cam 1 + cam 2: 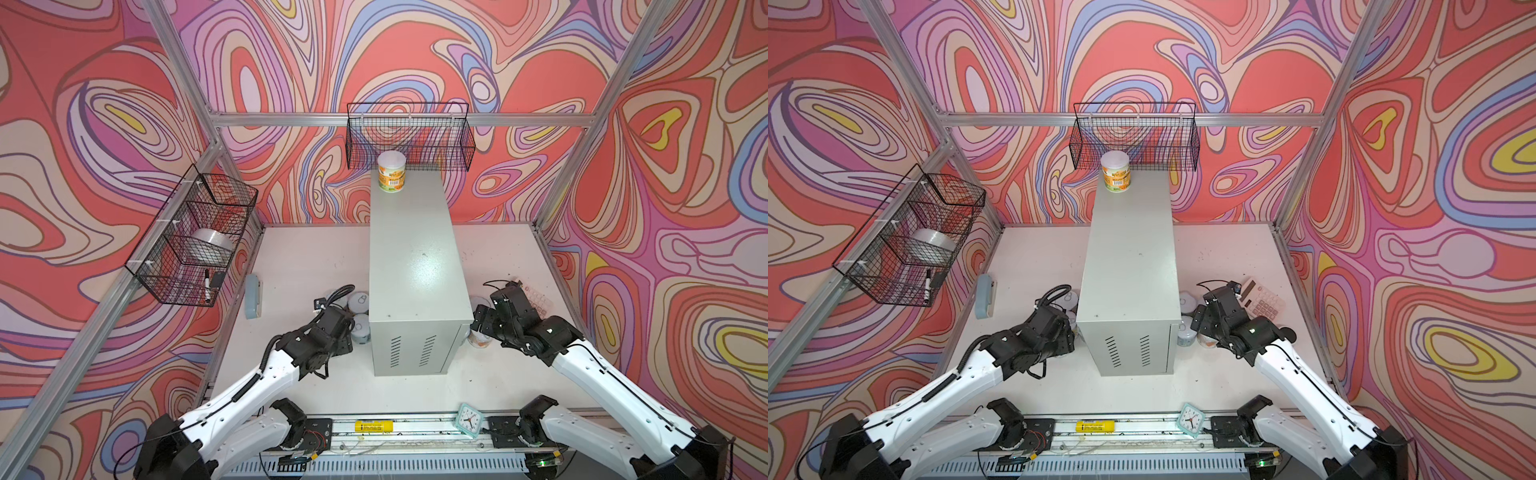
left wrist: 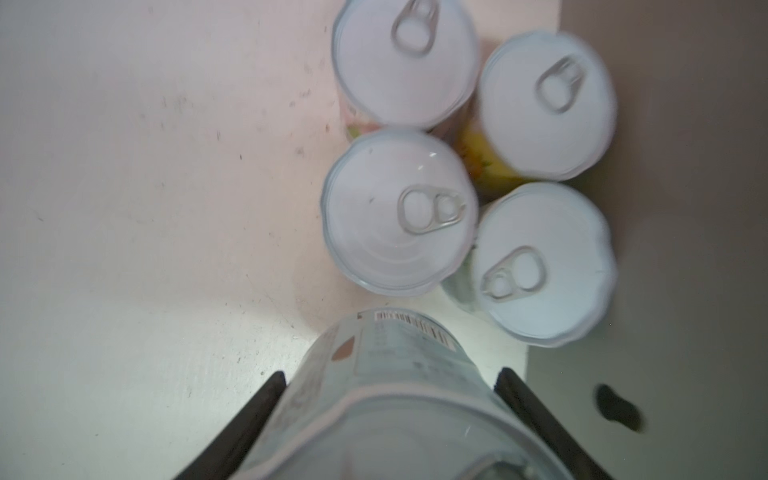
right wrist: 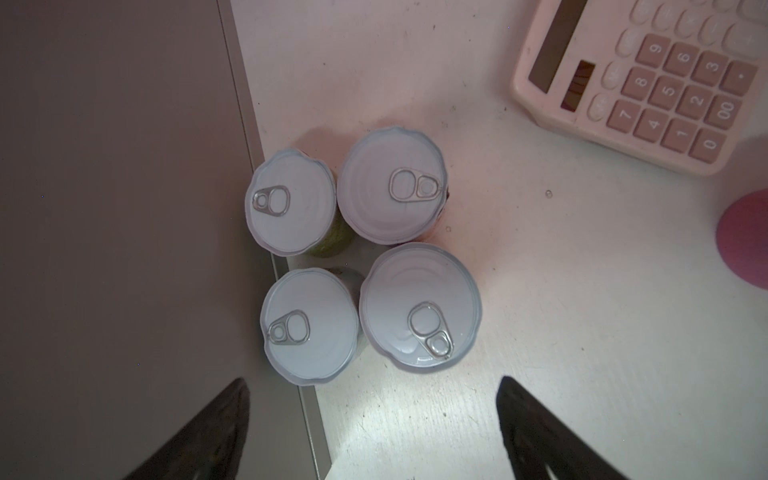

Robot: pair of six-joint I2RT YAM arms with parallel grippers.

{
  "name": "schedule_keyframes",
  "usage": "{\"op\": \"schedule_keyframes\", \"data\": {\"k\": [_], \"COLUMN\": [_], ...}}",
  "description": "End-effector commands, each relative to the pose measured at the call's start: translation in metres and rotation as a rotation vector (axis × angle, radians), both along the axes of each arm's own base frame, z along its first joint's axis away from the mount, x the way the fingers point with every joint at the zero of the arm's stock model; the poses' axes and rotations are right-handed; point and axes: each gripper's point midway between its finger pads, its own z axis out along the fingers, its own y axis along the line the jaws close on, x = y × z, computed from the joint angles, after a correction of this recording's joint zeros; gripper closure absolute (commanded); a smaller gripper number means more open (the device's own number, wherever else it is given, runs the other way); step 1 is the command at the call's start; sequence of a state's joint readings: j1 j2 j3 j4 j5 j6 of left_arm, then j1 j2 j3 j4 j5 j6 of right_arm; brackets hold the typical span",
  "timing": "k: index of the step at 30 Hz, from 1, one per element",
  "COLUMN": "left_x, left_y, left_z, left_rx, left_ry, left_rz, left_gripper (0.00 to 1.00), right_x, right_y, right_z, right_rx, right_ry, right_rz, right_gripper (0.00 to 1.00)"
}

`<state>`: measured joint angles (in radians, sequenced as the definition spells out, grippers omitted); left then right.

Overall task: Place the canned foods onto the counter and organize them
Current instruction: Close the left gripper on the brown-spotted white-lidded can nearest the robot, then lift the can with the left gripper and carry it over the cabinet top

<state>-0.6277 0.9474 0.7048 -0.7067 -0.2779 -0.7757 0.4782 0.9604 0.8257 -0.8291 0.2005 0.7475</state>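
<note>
The counter (image 1: 415,266) (image 1: 1129,257) is a tall light-grey metal box standing mid-table. One orange-labelled can (image 1: 391,171) (image 1: 1116,171) stands at its far end. In the left wrist view my left gripper (image 2: 390,376) is shut on a pale-labelled can (image 2: 399,353) with a barcode, a black finger (image 2: 270,390) against each side. Beyond it several cans stand upright on the table beside the counter, the nearest (image 2: 397,212). My right gripper (image 3: 372,385) hangs open over the table beside the counter's other side. Just ahead of it stands a cluster of several upright cans, the nearest (image 3: 419,305).
A pink calculator (image 3: 640,79) (image 1: 1262,301) and a pink cylinder (image 3: 746,245) lie right of the right-hand cans. Wire baskets hang on the back wall (image 1: 409,135) and left wall (image 1: 195,237). A grey-blue stapler (image 1: 252,295) lies left; a clock (image 1: 470,419) and a yellow tube (image 1: 373,427) sit on the front rail.
</note>
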Motion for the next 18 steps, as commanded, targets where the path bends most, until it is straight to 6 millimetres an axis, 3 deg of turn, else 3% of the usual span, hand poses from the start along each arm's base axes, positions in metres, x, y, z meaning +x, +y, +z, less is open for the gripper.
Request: {"op": "schedule_keyframes", "data": {"k": [1, 8, 15, 18], "left_x": [-0.015, -0.017, -0.008, 0.000], "left_y": [0.011, 0.005, -0.009, -0.015], "left_z": [0.042, 0.133, 0.236, 0.263], "left_rx": [0.030, 0.071, 0.070, 0.089], "left_ry": [-0.001, -0.007, -0.096, -0.115], "left_rz": [-0.036, -0.171, -0.288, -0.325], "left_gripper": [1.00, 1.00, 1.00, 1.00], "right_x": [0.004, 0.005, 0.009, 0.012], "right_y": [0.001, -0.005, -0.013, -0.015], "right_z": [0.016, 0.046, 0.070, 0.077], "right_rx": [-0.017, -0.013, -0.018, -0.007], "right_ry": [-0.009, -0.055, -0.092, -0.099], "right_rz": [0.027, 0.033, 0.056, 0.068], "right_gripper": [0.04, 0.04, 0.04, 0.04]}}
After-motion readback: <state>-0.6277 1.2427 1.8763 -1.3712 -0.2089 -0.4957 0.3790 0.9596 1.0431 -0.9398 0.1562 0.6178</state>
